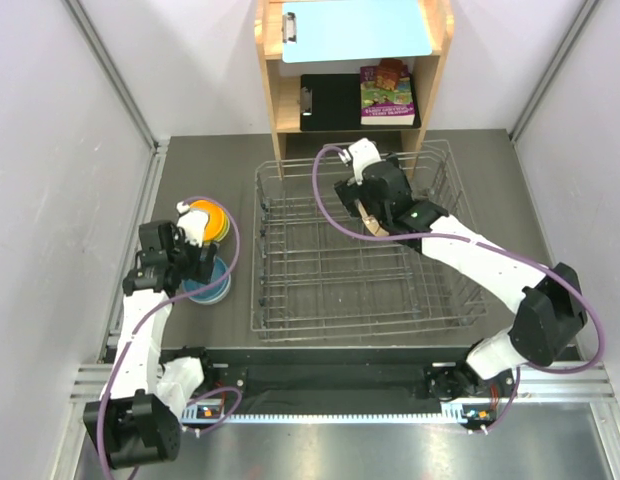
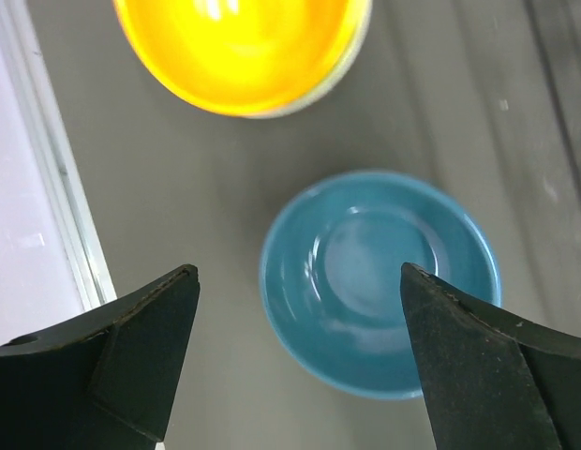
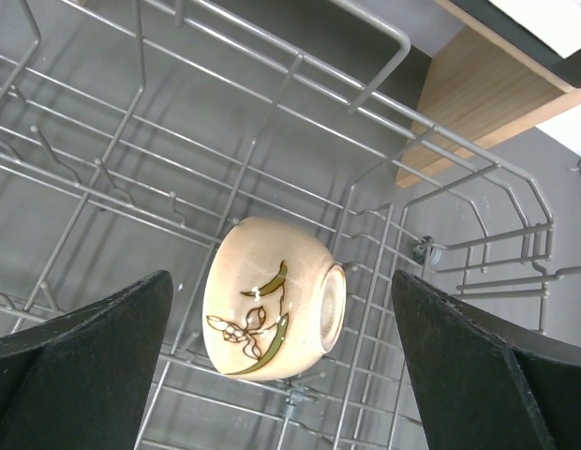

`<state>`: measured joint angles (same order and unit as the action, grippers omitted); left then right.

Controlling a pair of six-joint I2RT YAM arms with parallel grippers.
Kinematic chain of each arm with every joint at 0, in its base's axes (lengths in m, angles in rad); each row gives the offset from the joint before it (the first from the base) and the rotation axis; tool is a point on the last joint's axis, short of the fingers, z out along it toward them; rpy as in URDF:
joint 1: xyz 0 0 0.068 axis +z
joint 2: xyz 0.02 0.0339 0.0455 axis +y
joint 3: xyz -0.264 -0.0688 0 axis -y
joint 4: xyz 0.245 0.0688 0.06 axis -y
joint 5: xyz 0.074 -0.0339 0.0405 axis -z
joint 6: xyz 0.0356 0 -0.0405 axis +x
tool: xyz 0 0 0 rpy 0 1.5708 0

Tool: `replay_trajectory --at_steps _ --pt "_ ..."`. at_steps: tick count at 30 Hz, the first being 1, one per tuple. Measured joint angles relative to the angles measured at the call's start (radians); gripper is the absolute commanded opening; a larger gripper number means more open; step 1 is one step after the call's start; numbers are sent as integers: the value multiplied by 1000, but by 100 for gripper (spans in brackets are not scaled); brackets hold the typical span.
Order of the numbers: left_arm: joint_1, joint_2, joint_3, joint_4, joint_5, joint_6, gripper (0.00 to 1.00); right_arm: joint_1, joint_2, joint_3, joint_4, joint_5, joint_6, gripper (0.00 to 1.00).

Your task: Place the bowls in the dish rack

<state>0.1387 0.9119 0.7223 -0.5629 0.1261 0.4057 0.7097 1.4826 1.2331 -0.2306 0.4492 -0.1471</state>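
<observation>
Left gripper (image 2: 300, 272): spread wide, nothing gripped, hung over the blue bowl (image 2: 379, 281).
Blue bowl: set upright at 9 o'clock from the rack (image 1: 260, 250), outside it.
Orange bowl (image 2: 239, 47): seen at 12 o'clock from the blue one, apart.
Right gripper (image 3: 281, 277): spread, empty, held above the beige bowl (image 3: 272, 300).
Beige bowl: laid on its side inside the rack.
Shelf (image 1: 275, 100): placed at 12 o'clock beyond the rack.

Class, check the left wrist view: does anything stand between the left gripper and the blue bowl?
Nothing visible does. The left gripper hangs open over the blue bowl. The orange bowl sits apart from it, farther ahead, out of the path.
</observation>
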Motion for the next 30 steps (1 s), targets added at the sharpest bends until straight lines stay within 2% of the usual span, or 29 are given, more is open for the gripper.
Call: replay_trajectory --at_steps 8,15,25,26,30 --pt "3 -16 -43 -35 36 104 85 0 -33 -3 4 -3 -6 100" --pt "10 55 -52 -11 64 156 82 0 -72 -27 18 -3 -11 100" --pt "27 204 -11 0 117 226 67 0 -74 -29 19 -4 -11 99" --pt "31 210 -10 3 120 231 62 0 -74 -29 19 -3 -11 99" --pt "39 214 -5 8 125 242 59 0 -74 -29 19 -4 -11 99"
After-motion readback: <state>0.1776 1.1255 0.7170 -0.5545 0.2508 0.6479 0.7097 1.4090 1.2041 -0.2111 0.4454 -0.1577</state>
